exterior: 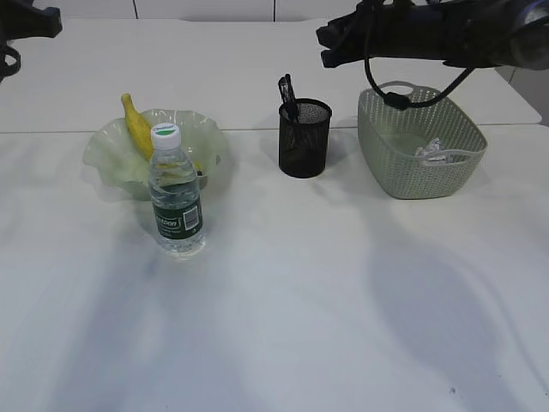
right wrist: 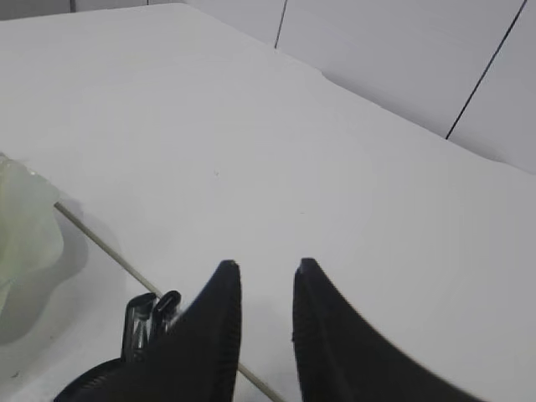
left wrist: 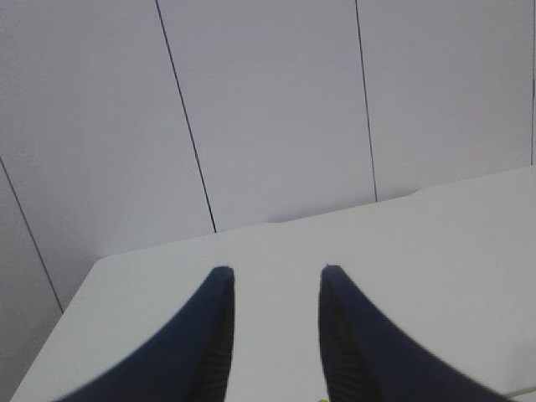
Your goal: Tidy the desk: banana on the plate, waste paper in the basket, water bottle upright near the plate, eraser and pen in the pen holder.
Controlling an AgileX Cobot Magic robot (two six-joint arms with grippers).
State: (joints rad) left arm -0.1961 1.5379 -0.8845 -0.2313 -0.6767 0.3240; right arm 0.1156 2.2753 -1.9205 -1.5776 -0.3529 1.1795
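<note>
The pen (exterior: 287, 94) stands in the mesh pen holder (exterior: 304, 137), the banana (exterior: 137, 126) on the plate (exterior: 103, 154), the bottle (exterior: 176, 193) upright beside it, paper (exterior: 429, 149) in the basket (exterior: 403, 176): tidying looks finished. The right gripper (right wrist: 264, 268), fingers apart and empty, hovers above the holder; the left gripper (left wrist: 275, 272), also apart, is raised well clear.

Bare table (exterior: 343, 326) stretches across the foreground, open to any reach. Bottle (exterior: 176, 193) stands just before the plate (exterior: 103, 154), blocking a frontal approach; pen holder (exterior: 304, 137) and basket (exterior: 420, 142) stand apart.
</note>
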